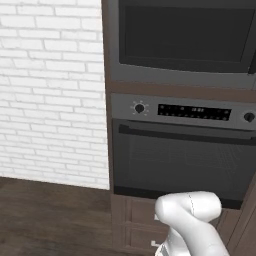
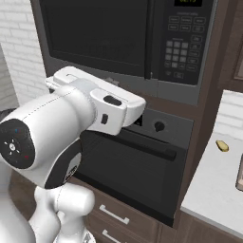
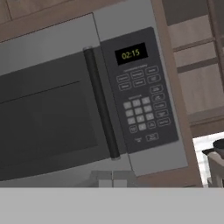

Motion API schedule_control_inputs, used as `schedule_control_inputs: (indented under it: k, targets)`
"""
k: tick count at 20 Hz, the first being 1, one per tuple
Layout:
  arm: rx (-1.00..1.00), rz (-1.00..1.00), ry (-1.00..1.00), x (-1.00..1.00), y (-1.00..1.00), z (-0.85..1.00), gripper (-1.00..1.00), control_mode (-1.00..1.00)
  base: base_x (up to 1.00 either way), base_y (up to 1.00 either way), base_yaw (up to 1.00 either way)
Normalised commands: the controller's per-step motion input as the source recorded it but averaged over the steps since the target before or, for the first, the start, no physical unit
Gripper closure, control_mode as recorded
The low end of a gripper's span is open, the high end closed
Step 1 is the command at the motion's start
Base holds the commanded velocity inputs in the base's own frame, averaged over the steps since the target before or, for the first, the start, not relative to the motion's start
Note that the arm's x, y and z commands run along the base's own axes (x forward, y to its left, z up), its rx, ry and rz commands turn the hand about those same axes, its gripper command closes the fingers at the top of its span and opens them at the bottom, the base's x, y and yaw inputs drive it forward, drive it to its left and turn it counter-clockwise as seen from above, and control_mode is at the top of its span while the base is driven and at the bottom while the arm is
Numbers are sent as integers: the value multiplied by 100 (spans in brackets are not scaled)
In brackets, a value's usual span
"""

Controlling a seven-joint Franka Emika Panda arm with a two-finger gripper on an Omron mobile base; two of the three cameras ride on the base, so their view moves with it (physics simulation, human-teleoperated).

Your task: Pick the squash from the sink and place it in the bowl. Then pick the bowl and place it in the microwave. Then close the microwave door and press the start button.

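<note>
A white brick wall (image 1: pixel 50 90) meets a brown cabinet column holding the oven (image 1: pixel 182 150) and, above it, the microwave (image 2: pixel 128 42). The microwave door (image 3: pixel 48 118) is shut flat, its long side level, with the keypad (image 3: pixel 140 96) at its right reading 02:15. The gripper is in view, its jaws shut close together. A small yellow object (image 2: pixel 222 146) lies on the pale counter (image 2: pixel 216 190)
</note>
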Motion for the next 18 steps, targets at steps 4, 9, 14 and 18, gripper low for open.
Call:
schedule_control_inputs:
  k: [4,9,14,18]
  targets:
    - [0,0,0,34,-28,0,100,-100,0,0,0]
    - [0,-4,0,13,-37,0,100,-100,0,0,0]
    - [-1,-13,1,10,-21,0,100,-100,0,0,0]
    - [-4,-11,0,18,0,-8,100,-100,0,0,0]
